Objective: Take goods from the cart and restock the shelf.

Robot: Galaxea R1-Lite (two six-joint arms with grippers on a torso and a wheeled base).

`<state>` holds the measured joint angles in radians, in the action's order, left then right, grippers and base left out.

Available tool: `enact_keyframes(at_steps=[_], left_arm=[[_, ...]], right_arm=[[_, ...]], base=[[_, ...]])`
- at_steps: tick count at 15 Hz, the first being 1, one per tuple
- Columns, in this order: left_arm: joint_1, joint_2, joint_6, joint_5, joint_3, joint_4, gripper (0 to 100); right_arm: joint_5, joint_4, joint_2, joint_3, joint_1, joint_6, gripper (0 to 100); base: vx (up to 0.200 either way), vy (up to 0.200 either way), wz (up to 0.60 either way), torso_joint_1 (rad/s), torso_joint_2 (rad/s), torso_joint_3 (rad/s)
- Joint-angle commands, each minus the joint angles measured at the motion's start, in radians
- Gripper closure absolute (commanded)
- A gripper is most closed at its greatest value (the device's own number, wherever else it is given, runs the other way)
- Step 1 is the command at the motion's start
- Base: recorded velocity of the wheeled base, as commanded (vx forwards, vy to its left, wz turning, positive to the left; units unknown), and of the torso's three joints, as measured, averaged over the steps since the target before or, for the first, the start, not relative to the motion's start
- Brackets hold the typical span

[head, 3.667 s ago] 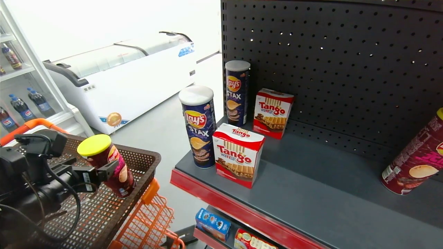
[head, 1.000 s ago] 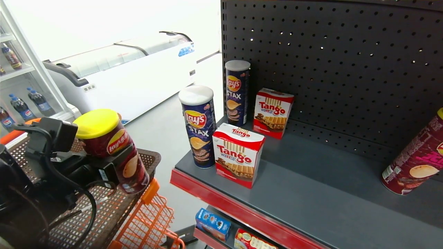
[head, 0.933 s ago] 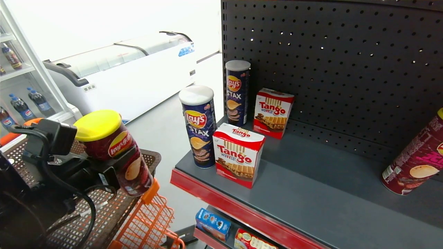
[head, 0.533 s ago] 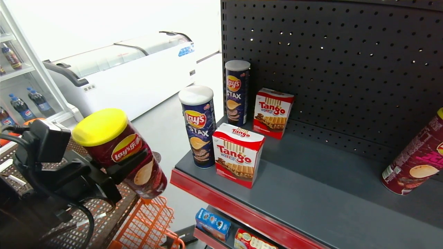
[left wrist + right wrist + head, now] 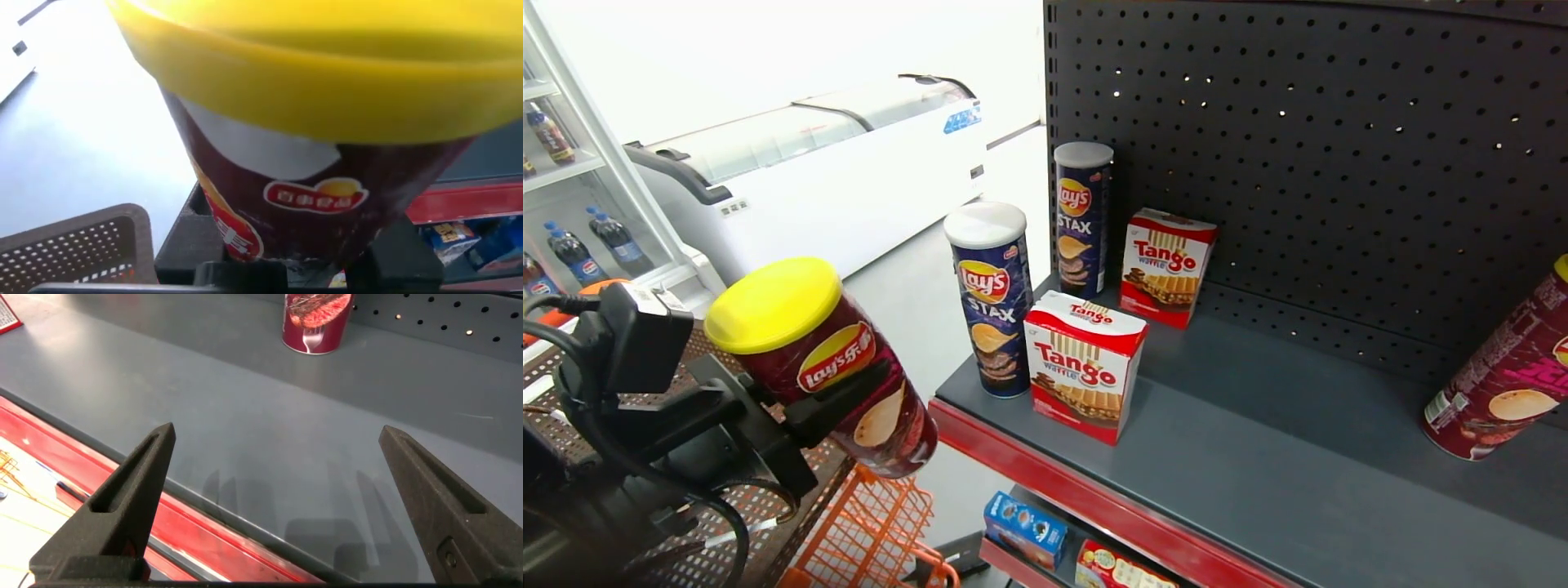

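Observation:
My left gripper [image 5: 810,390] is shut on a maroon chip can [image 5: 837,357] with a yellow lid, held tilted above the cart's brown basket [image 5: 743,523], just left of the shelf's red front edge [image 5: 1045,474]. In the left wrist view the can [image 5: 310,188] sits close up between the fingers [image 5: 409,261]. My right gripper [image 5: 278,506] hangs open over the grey shelf board [image 5: 245,416] near its front edge, nothing between its fingers. Another maroon can [image 5: 317,322] stands farther back on that board, at the shelf's far right [image 5: 1503,384].
Two blue chip cans [image 5: 992,298] [image 5: 1082,216] and two red wafer boxes [image 5: 1082,363] [image 5: 1168,265] stand at the shelf's left end. Bare board [image 5: 1258,441] lies between them and the maroon can. A pegboard [image 5: 1339,163] backs the shelf. Packets [image 5: 1025,527] sit on the lower shelf.
My left gripper has lifted the yellow-lidded can up out of the cart basket and carried it to the right, toward the shelf's edge. The goods on the shelf have not moved.

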<state>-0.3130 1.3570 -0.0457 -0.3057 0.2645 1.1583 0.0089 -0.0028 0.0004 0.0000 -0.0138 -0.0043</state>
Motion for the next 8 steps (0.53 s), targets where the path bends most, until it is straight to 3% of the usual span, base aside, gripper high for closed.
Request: enact_keyframes(at_steps=[1, 3, 5, 7, 8], left_arm=[[-0.041, -0.009, -0.002, -0.007, 0.001, -0.006, 100], [-0.098, -0.075, -0.011, -0.004, -0.001, -0.060, 100], [-0.140, -0.182, -0.055, -0.006, 0.009, -0.244, 100], [-0.189, -0.294, -0.059, -0.007, 0.064, -0.462, 100], [-0.202, -0.309, -0.059, -0.009, 0.093, -0.512, 100]], right_arm=[[0.000, 0.000, 0.000, 0.000, 0.000, 0.000, 0], [0.000, 0.000, 0.000, 0.000, 0.000, -0.002, 0], [0.002, 0.001, 0.000, 0.000, 0.000, -0.002, 0], [0.002, 0.000, 0.000, 0.000, 0.000, 0.000, 0], [0.002, 0.001, 0.001, 0.000, 0.000, -0.002, 0]], base=[[0.000, 0.000, 0.00, 0.000, 0.00, 0.000], [0.000, 0.000, 0.00, 0.000, 0.00, 0.000], [0.000, 0.000, 0.00, 0.000, 0.00, 0.000], [0.000, 0.000, 0.00, 0.000, 0.00, 0.000], [0.000, 0.000, 0.00, 0.000, 0.00, 0.000]])
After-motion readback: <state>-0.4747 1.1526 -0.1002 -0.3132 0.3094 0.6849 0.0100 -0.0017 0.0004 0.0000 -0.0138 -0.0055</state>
